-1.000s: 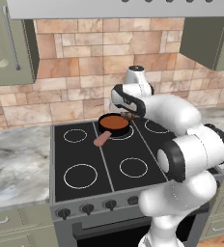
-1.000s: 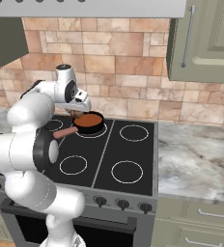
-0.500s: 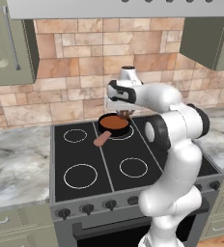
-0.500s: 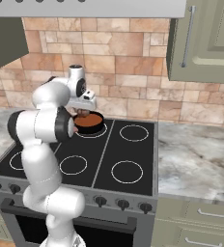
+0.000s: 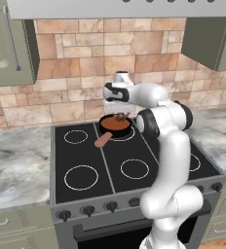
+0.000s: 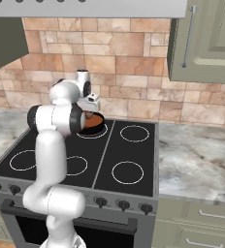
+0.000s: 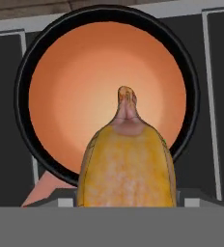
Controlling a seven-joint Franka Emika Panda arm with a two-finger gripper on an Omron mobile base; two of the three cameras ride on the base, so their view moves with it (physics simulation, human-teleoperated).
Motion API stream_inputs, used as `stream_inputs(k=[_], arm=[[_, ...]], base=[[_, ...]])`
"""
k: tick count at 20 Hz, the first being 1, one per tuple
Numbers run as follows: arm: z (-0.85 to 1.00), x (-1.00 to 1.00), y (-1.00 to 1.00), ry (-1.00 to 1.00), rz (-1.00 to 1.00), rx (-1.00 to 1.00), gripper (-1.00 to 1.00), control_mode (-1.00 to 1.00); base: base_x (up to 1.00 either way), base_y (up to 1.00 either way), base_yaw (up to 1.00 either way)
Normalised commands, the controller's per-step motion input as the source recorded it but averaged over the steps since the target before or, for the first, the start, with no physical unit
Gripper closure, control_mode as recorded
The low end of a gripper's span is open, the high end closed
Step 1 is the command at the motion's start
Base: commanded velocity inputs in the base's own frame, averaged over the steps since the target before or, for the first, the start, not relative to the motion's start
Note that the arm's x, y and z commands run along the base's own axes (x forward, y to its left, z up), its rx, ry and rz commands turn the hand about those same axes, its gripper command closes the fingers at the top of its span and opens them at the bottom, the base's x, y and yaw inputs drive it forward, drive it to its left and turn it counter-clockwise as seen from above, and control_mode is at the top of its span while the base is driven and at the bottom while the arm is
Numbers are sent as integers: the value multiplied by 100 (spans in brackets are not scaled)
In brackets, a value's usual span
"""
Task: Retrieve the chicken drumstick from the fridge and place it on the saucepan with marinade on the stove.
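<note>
The saucepan (image 5: 116, 125), a small black pan with reddish-brown marinade, sits on a back burner of the black stove (image 5: 85, 158), its pinkish handle (image 5: 103, 140) pointing forward-left. My gripper (image 5: 120, 112) hangs just above it, shut on the golden-brown chicken drumstick (image 5: 120, 116). In the hand view the drumstick (image 7: 126, 164) hangs over the near half of the saucepan (image 7: 75, 82), bone end pointing to its middle. From the right base view the saucepan (image 6: 93, 124) is partly hidden behind my arm, with the gripper (image 6: 91, 111) over it. The fridge is out of view.
Ring burners (image 5: 81, 177) cover the stove (image 6: 129, 150), and a row of black knobs (image 5: 88, 210) lines its front. Grey marble counters (image 5: 15, 160) flank it on both sides. A stone-tile wall (image 5: 76, 63), a hood and green upper cabinets (image 6: 206, 38) stand behind and above.
The hand with the drumstick has shifted a little to the left, settling over the saucepan. The arm's elbow has swung up and straightened. The pan has not moved.
</note>
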Motion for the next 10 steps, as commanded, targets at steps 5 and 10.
stream_inputs(k=[5, 10], arm=[[-40, 31, 4, 0, 0, 0, 100, -100], [-34, 20, 0, 0, 0, 0, 100, -100]], base=[[0, 0, 0], [0, 0, 0]])
